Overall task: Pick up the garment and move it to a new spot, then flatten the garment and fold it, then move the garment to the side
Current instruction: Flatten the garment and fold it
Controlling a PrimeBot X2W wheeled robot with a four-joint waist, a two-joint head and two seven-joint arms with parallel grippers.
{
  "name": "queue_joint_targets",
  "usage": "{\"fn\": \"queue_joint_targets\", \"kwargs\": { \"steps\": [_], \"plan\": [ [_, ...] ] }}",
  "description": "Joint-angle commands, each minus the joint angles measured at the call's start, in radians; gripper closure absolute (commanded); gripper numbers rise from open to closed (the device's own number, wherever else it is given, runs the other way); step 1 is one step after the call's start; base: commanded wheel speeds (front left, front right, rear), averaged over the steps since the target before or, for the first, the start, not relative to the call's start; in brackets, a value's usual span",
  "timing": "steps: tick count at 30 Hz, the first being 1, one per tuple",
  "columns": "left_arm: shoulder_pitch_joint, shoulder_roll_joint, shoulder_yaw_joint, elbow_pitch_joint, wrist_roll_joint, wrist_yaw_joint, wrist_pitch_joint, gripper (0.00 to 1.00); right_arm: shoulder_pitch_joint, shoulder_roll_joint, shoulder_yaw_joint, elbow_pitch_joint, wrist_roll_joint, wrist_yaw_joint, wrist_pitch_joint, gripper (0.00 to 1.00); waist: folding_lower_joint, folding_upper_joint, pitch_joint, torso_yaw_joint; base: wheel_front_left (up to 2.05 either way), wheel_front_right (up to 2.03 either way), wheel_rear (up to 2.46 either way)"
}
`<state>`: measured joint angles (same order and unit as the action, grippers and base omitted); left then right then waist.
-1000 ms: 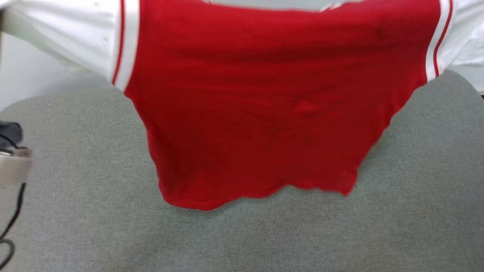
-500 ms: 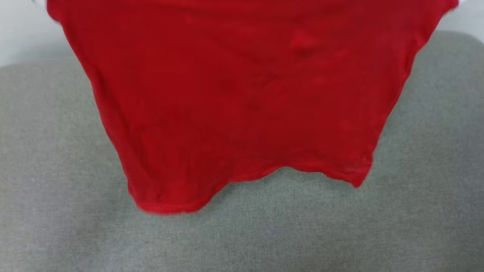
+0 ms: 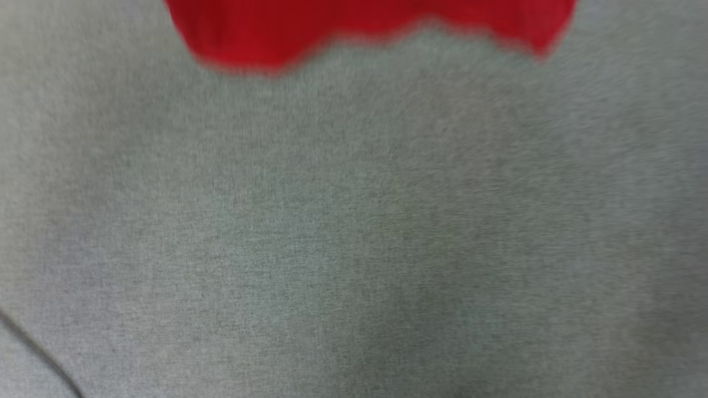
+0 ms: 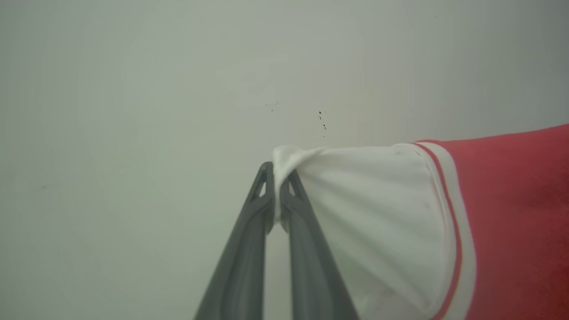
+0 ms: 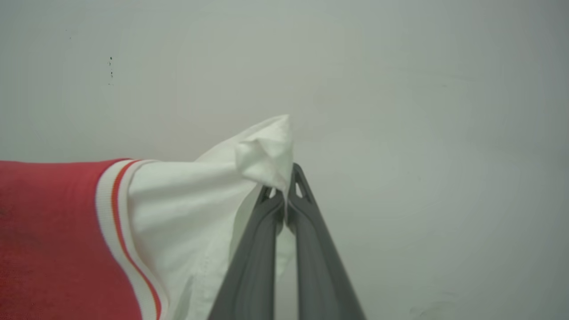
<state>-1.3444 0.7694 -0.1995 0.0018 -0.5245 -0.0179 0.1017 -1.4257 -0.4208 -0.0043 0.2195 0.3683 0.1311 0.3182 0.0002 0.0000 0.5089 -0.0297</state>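
Note:
The garment [image 3: 354, 25] is a red jersey with white sleeves and red-white striped trim. In the head view its red bottom hem hangs along the top edge, above a grey fabric surface [image 3: 354, 232]. In the left wrist view my left gripper [image 4: 278, 178] is shut on the tip of one white sleeve, and the garment [image 4: 511, 222] stretches away to the right. The right wrist view has my right gripper [image 5: 284, 182] shut on the other white sleeve, with the garment [image 5: 49, 240] running off to the left. The garment is held up, spread between both grippers.
A grey fabric surface lies below the hanging hem, with a dark seam or cable [image 3: 38, 354] at its lower left. Behind both grippers is a plain pale wall [image 4: 133, 111] with a few dark specks.
The head view has swung downward: the garment's body has slid up out of the picture, leaving the blurred hem at the top. The white sleeves and the arm at the left edge have left the view.

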Motion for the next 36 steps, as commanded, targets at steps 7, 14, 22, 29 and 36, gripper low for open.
{"fn": "queue_joint_targets", "kwargs": {
  "steps": [7, 14, 22, 29, 36],
  "plan": [
    [-0.228, -0.091, -0.042, 0.255, 0.047, -0.023, -0.11, 1.0, -0.198, 0.034, -0.007, 0.193, -0.107, -0.001, -0.116, 1.0, -0.0002, 0.0, 0.128, 0.054, 0.0, 0.0, 0.0],
    [-0.235, -0.154, -0.086, 0.422, 0.056, -0.057, -0.233, 1.0, -0.189, 0.048, 0.018, 0.342, -0.132, -0.001, -0.191, 1.0, -0.0002, 0.0, 0.158, 0.075, 0.0, 0.0, 0.0],
    [-0.013, -0.225, -0.158, 0.508, 0.027, -0.08, -0.318, 1.0, -0.011, 0.046, 0.082, 0.427, -0.066, -0.001, -0.241, 1.0, -0.0002, 0.0, 0.109, 0.084, 0.0, 0.0, 0.0],
    [0.275, -0.27, -0.186, 0.485, -0.007, -0.053, -0.347, 1.0, 0.205, 0.045, 0.101, 0.47, -0.016, -0.001, -0.243, 1.0, -0.0002, 0.0, 0.007, 0.074, 0.0, 0.0, 0.0],
    [0.546, -0.265, -0.204, 0.421, -0.038, -0.019, -0.338, 1.0, 0.433, 0.011, 0.185, 0.437, 0.061, -0.001, -0.194, 1.0, -0.0002, 0.0, -0.099, 0.068, 0.0, 0.0, 0.0]
  ]
}}
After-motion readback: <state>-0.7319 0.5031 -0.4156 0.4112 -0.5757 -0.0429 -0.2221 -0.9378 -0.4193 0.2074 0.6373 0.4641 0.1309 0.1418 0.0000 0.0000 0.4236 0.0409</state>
